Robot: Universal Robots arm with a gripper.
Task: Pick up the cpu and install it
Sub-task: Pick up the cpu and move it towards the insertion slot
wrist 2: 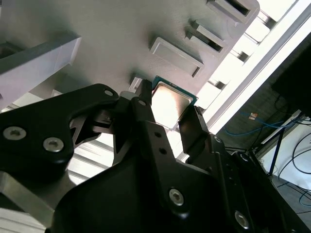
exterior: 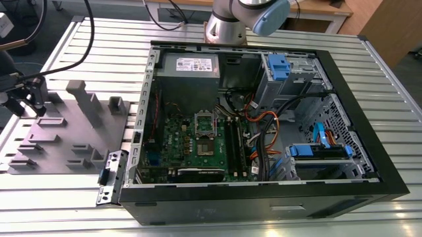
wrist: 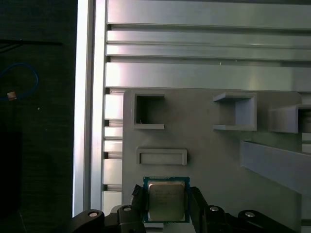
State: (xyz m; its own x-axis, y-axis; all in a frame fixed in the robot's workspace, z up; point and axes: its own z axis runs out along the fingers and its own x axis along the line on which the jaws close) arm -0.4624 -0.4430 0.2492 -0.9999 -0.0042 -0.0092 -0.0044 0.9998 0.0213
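Pinched at two opposite edges in the closed end effector, over the grey moulded tray on the table: cpu, square, flat, silvery lid upward, print unreadably faint.

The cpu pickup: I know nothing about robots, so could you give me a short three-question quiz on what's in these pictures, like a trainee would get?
1. True or false: the cpu lies inside the computer case.
2. Multiple choice: the end effector is shut on A) the cpu, B) a cable, C) nothing.
3. In the exterior view, on which side of the computer case does the grey tray stand?
Key: 1 false; 2 A; 3 the exterior view's left.
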